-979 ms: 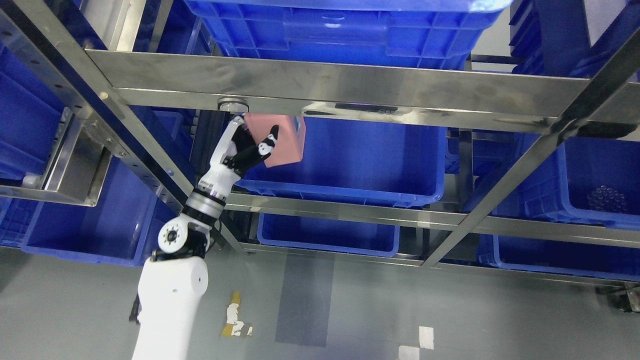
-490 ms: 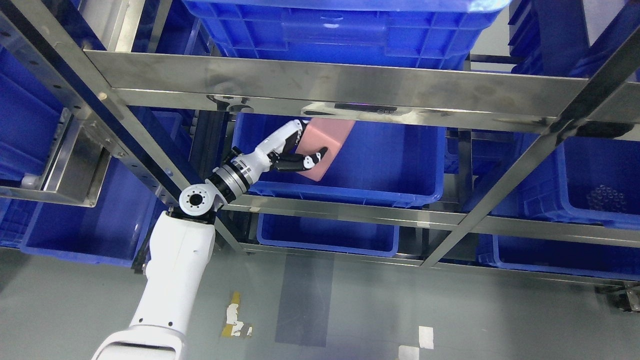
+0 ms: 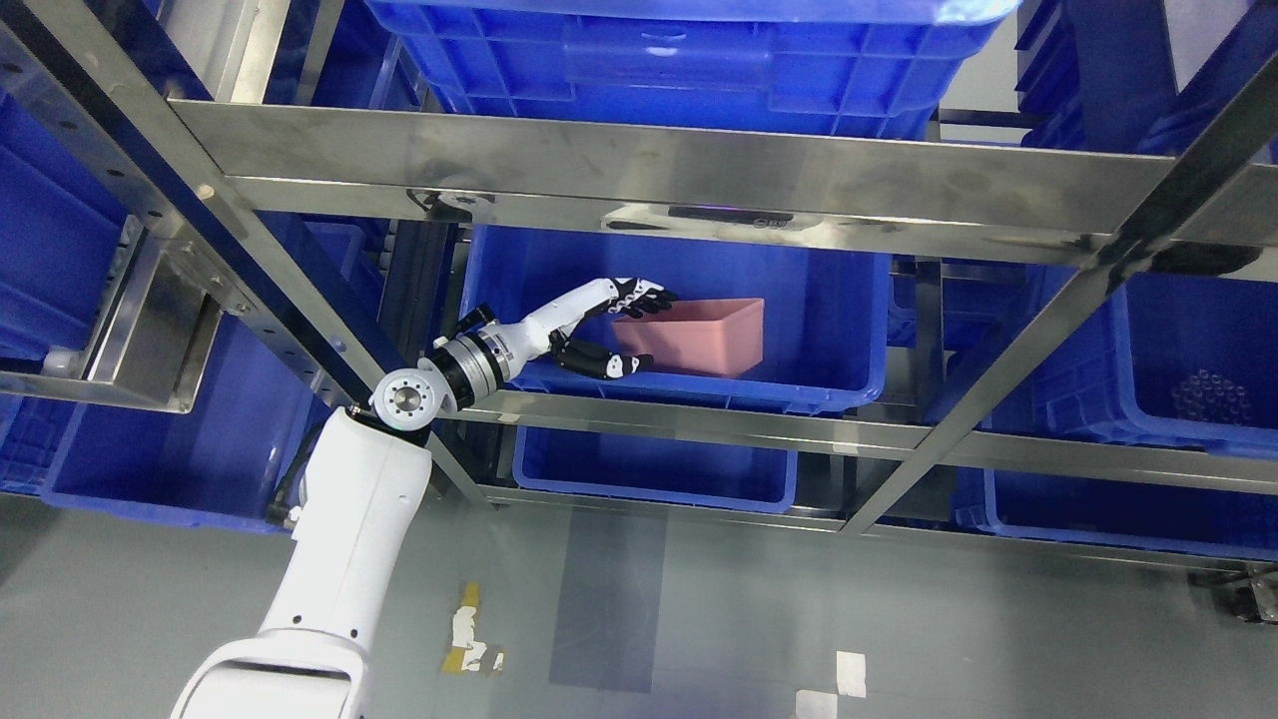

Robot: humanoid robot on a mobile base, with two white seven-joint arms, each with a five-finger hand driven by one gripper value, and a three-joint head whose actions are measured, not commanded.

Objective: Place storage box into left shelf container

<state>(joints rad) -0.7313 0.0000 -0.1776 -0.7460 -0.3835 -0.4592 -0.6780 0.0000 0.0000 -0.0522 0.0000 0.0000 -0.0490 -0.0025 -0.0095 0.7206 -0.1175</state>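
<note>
The pink storage box (image 3: 704, 335) stands upright inside the blue shelf container (image 3: 679, 392) on the middle shelf, toward its centre. My left hand (image 3: 631, 330) reaches into the container from the left, at the box's left end. Its fingers (image 3: 639, 294) are spread above the box's top edge and the thumb (image 3: 604, 363) sits low by its bottom edge, with no firm hold on the box. My white left arm (image 3: 339, 539) rises from the lower left.
A steel shelf beam (image 3: 639, 170) runs just above the container's opening, and slanted steel posts (image 3: 1008, 369) cross on the right. More blue bins sit above (image 3: 689, 60), lower left (image 3: 170, 449), below (image 3: 649, 469) and right (image 3: 1188, 369).
My left hand carried the pink box rightward and down into the container, then opened. The box now rests in the bin, upright.
</note>
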